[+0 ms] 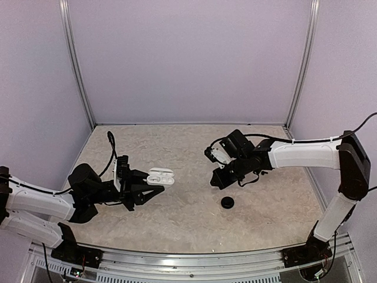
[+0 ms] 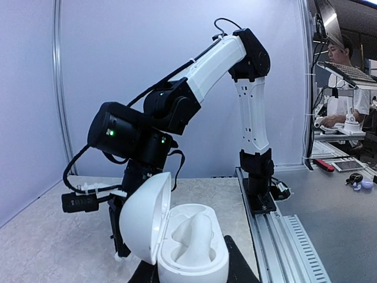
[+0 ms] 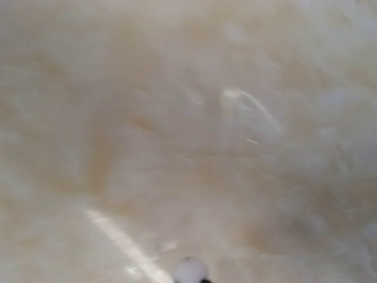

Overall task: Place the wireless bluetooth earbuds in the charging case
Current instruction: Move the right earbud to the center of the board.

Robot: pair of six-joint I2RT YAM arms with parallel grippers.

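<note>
Left gripper (image 1: pixel 148 185) clamps the open charging case (image 1: pixel 161 176); closed right gripper (image 1: pixel 218 178) apparently pinches an earbud (image 3: pixel 189 272). A misaligned approach may drop it.

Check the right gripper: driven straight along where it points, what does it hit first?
Probably the bare tabletop. The right gripper angles down, and its wrist view shows only table surface ahead. The black disc lies to the side of that line, though depth from above is hard to judge.
</note>
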